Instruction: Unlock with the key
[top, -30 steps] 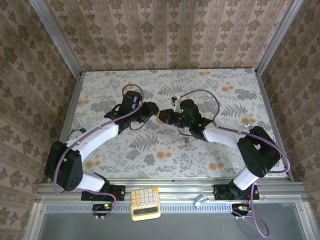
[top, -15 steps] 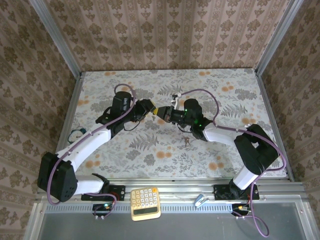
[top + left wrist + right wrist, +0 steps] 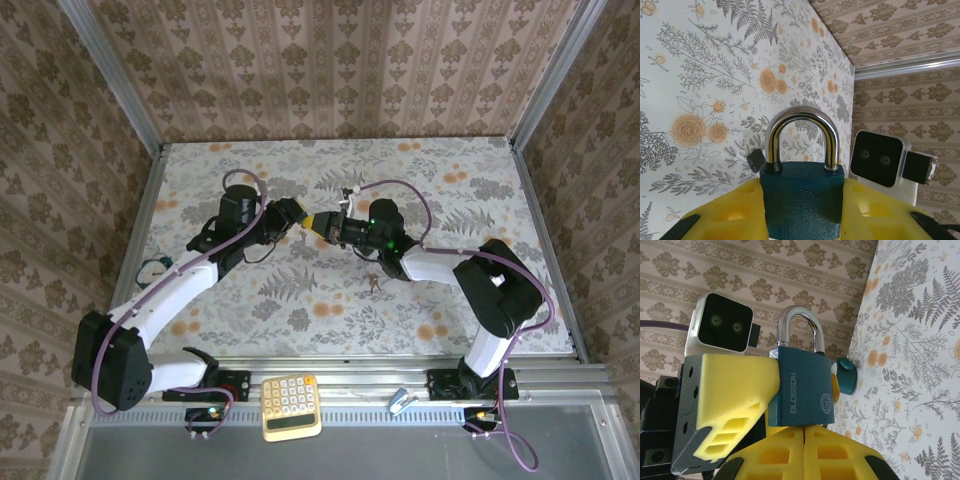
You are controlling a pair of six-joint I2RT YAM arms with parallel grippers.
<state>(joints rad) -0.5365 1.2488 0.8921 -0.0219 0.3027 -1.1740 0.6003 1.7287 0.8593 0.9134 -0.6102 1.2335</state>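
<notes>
Blue padlock [image 3: 802, 200] sits pinched between the left end effector's [image 3: 297, 215] yellow pads, its shackle seated. The right end effector [image 3: 804, 439] is pressed shut just beneath it, with nothing visibly held. The key is likely hidden between the right end effector's closed tips. Its blade should meet the keyway squarely. Patterned walls enclose the table.

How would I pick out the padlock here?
Look over the middle of the floral table. Clamped between the left pincer's yellow foam pads is the dark blue metal padlock; its shiny steel shackle and embossed BLOSSOM name mark it out.
</notes>
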